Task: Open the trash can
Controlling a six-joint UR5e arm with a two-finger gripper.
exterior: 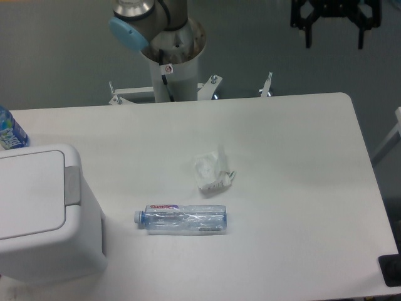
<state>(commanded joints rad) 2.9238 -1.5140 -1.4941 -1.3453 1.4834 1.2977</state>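
My gripper (335,25) hangs high at the far right, fingers spread and empty. The trash can (44,216) sits at the table's near left corner, lid shut. It looks like stiff, light plastic; I'd press its grey tab (72,185) rather than grasp anything.

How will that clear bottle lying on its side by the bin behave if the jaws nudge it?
The clear bottle lies on its side on the table, so it will probably roll if pushed across its length. It looks empty and dented, so likely light and soft under squeeze. Its smooth plastic may slip. The trash can beside it looks closed.
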